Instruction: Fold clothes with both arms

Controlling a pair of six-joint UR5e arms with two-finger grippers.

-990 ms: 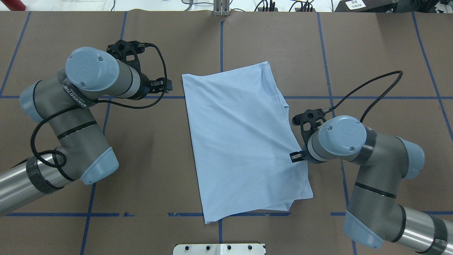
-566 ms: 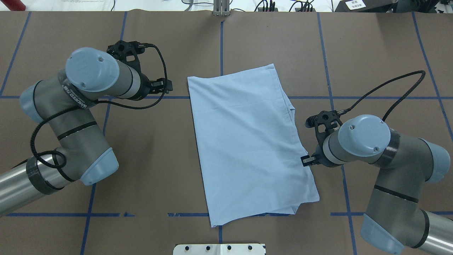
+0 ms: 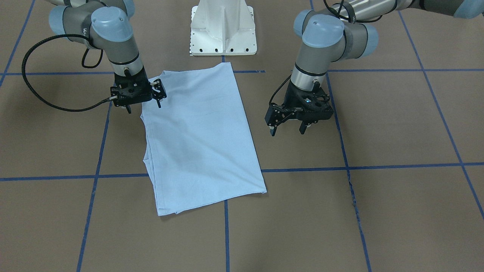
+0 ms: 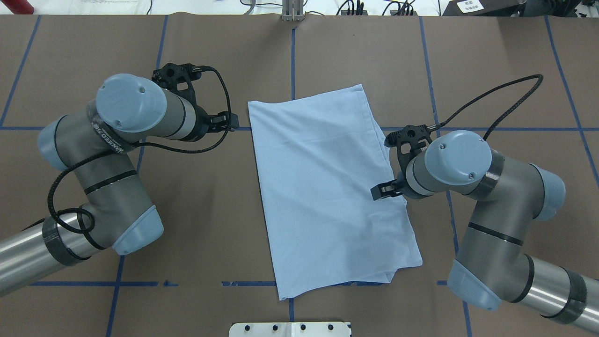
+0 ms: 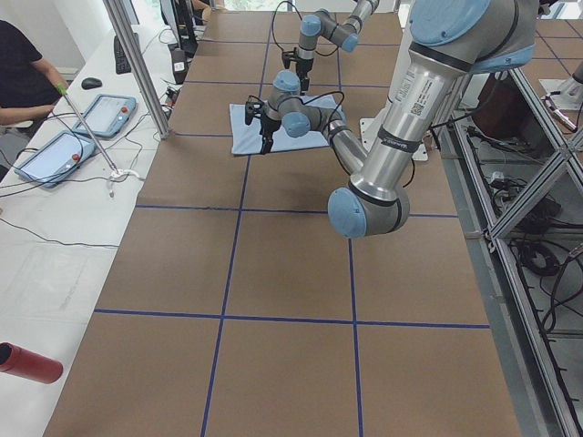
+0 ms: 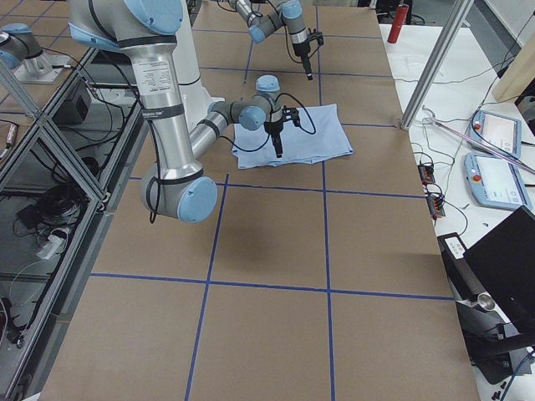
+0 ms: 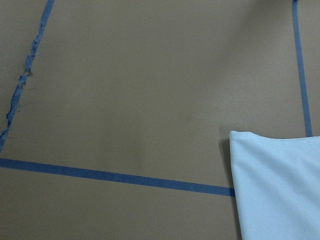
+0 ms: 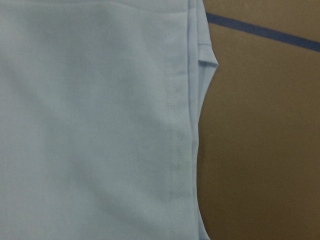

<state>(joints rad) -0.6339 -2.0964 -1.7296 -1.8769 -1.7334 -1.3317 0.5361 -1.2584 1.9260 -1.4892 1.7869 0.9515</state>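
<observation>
The light blue T-shirt (image 4: 323, 187) lies flat on the brown table, folded into a long rectangle with its layered edges on the right side; print and collar are hidden. My right gripper (image 3: 143, 107) hovers open at that edge, one finger over the cloth and one over bare table, holding nothing. In the overhead view it (image 4: 386, 191) sits over the shirt's right edge. My left gripper (image 3: 287, 130) hangs open above bare table, just off the shirt's left side (image 4: 229, 122). The left wrist view catches a shirt corner (image 7: 280, 185). Fabric with a stitched seam (image 8: 90, 125) fills the right wrist view.
Blue tape lines (image 4: 292, 61) grid the brown table cover. The white pedestal base (image 3: 223, 26) stands at the near edge behind the shirt. A side bench with tablets (image 5: 55, 155) and a seated person (image 5: 23, 68) runs along the far edge.
The shirt first slid right with my right gripper at its edge, then stayed put. That gripper has since moved back left and farther over the cloth. My left arm shifted slightly toward the shirt.
</observation>
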